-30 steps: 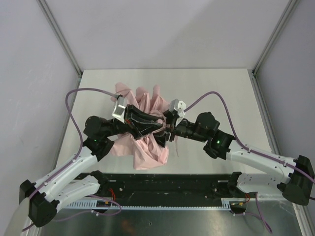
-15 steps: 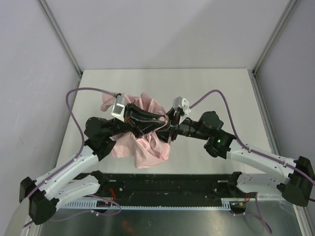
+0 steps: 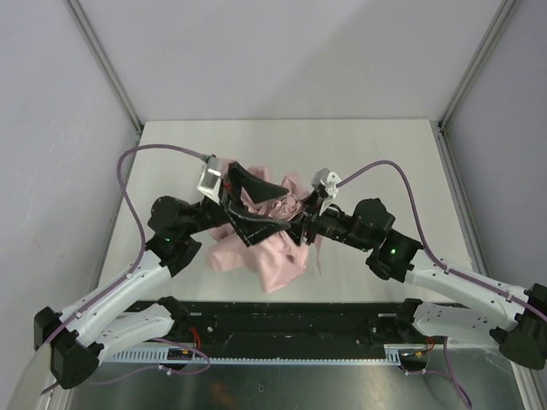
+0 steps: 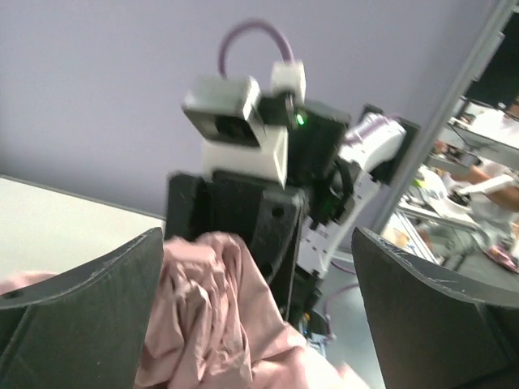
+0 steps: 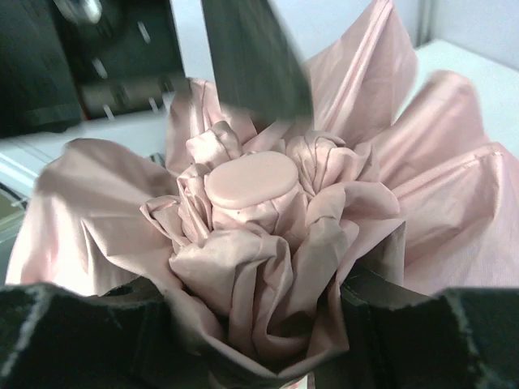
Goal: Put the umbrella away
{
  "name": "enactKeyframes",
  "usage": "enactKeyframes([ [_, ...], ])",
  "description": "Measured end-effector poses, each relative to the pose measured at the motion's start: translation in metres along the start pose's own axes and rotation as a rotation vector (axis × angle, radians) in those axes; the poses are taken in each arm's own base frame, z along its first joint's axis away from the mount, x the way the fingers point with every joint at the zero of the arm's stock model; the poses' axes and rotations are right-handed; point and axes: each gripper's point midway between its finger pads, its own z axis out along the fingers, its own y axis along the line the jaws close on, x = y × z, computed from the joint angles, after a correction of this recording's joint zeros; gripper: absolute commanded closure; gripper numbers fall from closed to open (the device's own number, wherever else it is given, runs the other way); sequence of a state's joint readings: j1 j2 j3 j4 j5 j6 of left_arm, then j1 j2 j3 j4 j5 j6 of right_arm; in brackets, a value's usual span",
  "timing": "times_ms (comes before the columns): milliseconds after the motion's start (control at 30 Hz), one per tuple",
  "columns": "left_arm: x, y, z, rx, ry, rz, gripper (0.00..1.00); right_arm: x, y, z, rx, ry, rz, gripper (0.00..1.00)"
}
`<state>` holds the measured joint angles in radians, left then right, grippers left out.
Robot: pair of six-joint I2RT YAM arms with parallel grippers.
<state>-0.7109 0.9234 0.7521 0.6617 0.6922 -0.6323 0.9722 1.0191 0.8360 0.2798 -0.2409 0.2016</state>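
Note:
The umbrella [image 3: 267, 256] is a crumpled pale pink bundle in the middle of the white table [image 3: 385, 154]. My left gripper [image 3: 285, 205] stands wide open over its far side. In the left wrist view the pink fabric [image 4: 207, 316] lies low between the spread fingers [image 4: 89, 300], apart from the right one. My right gripper [image 3: 299, 231] comes in from the right, shut on the gathered fabric. In the right wrist view the folds [image 5: 268, 292] are pinched at my right gripper [image 5: 268, 356], just below the umbrella's round pink cap [image 5: 250, 180]. The shaft and handle are hidden.
Purple cables [image 3: 154, 154] loop over both arms. The right arm's wrist camera [image 4: 239, 121] sits close in front of the left gripper. Metal frame posts [image 3: 107, 64] stand at the table's back corners, and a black rail [image 3: 291, 320] runs along the near edge.
My left gripper has opened wide and let go of the fabric. My right gripper has closed on the umbrella's gathered folds, and the bundle has shifted slightly toward the near right.

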Motion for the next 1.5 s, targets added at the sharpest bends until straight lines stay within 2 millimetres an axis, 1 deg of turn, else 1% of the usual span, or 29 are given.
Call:
enactKeyframes([
  [33, -0.003, 0.003, -0.001, -0.015, 0.001, 0.001, 0.01, 0.003, -0.004, -0.002, 0.021, 0.008, 0.007, 1.0],
  [67, -0.011, 0.007, -0.001, -0.036, -0.009, 0.011, 0.01, 0.008, -0.008, -0.005, 0.046, 0.023, 0.013, 1.0],
  [133, -0.033, 0.016, -0.003, -0.09, -0.044, 0.046, 0.01, 0.021, -0.02, -0.011, 0.101, 0.06, 0.026, 1.0],
  [233, -0.064, 0.025, -0.01, -0.182, -0.097, 0.103, 0.06, 0.031, -0.034, -0.018, 0.168, 0.094, 0.04, 1.0],
  [300, -0.085, 0.03, -0.018, -0.269, -0.135, 0.143, 0.07, 0.033, -0.046, -0.023, 0.235, 0.1, 0.049, 1.0],
  [367, -0.1, 0.035, -0.024, -0.347, -0.158, 0.163, 0.05, 0.032, -0.062, -0.029, 0.327, 0.09, 0.058, 1.0],
  [433, -0.108, 0.04, -0.03, -0.414, -0.164, 0.162, 0.03, 0.031, -0.078, -0.036, 0.431, 0.082, 0.069, 1.0],
  [500, -0.102, 0.045, -0.033, -0.45, -0.144, 0.135, 0.01, 0.028, -0.099, -0.047, 0.577, 0.077, 0.088, 1.0],
  [567, -0.089, 0.049, -0.033, -0.468, -0.111, 0.097, 0.01, 0.021, -0.117, -0.057, 0.72, 0.055, 0.107, 1.0],
  [633, -0.068, 0.053, -0.03, -0.48, -0.07, 0.052, 0.01, 0.013, -0.131, -0.066, 0.837, 0.026, 0.127, 1.0],
  [733, -0.015, 0.049, -0.015, -0.483, 0.047, -0.03, 0.01, 0.0, -0.148, -0.077, 0.995, -0.022, 0.16, 1.0],
  [767, -0.001, 0.05, -0.011, -0.495, 0.082, -0.043, 0.01, -0.003, -0.151, -0.08, 1.033, -0.037, 0.17, 1.0],
  [800, 0.02, 0.052, -0.007, -0.519, 0.133, -0.056, 0.01, -0.007, -0.154, -0.084, 1.069, -0.051, 0.179, 1.0],
  [833, 0.035, 0.055, -0.004, -0.541, 0.172, -0.06, 0.01, -0.009, -0.155, -0.087, 1.092, -0.061, 0.186, 1.0],
  [933, 0.071, 0.064, 0.0, -0.61, 0.268, -0.048, 0.01, -0.012, -0.155, -0.092, 1.131, -0.076, 0.198, 1.0],
  [1033, 0.098, 0.082, 0.003, -0.685, 0.356, -0.025, 0.13, -0.011, -0.15, -0.092, 1.136, -0.07, 0.198, 1.0],
  [1067, 0.103, 0.087, 0.003, -0.706, 0.379, -0.017, 0.23, -0.009, -0.149, -0.092, 1.132, -0.06, 0.196, 1.0],
  [1167, 0.113, 0.104, -0.003, -0.785, 0.446, 0.025, 0.63, -0.004, -0.145, -0.094, 1.122, -0.019, 0.176, 1.0],
  [1200, 0.113, 0.108, -0.008, -0.811, 0.461, 0.043, 0.74, -0.003, -0.144, -0.095, 1.11, 0.0, 0.168, 1.0],
  [1267, 0.109, 0.115, -0.019, -0.848, 0.484, 0.074, 0.91, -0.002, -0.14, -0.097, 1.068, 0.041, 0.145, 1.0],
  [1300, 0.104, 0.118, -0.025, -0.863, 0.486, 0.085, 0.96, -0.003, -0.138, -0.098, 1.045, 0.055, 0.136, 1.0],
  [1333, 0.099, 0.122, -0.031, -0.879, 0.484, 0.088, 0.98, -0.005, -0.135, -0.099, 1.009, 0.069, 0.126, 1.0],
  [1433, 0.073, 0.131, -0.052, -0.913, 0.44, 0.088, 1.0, -0.013, -0.125, -0.103, 0.891, 0.091, 0.107, 1.0],
  [1500, 0.056, 0.127, -0.058, -0.891, 0.397, 0.079, 1.0, -0.018, -0.12, -0.104, 0.816, 0.096, 0.1, 1.0],
])
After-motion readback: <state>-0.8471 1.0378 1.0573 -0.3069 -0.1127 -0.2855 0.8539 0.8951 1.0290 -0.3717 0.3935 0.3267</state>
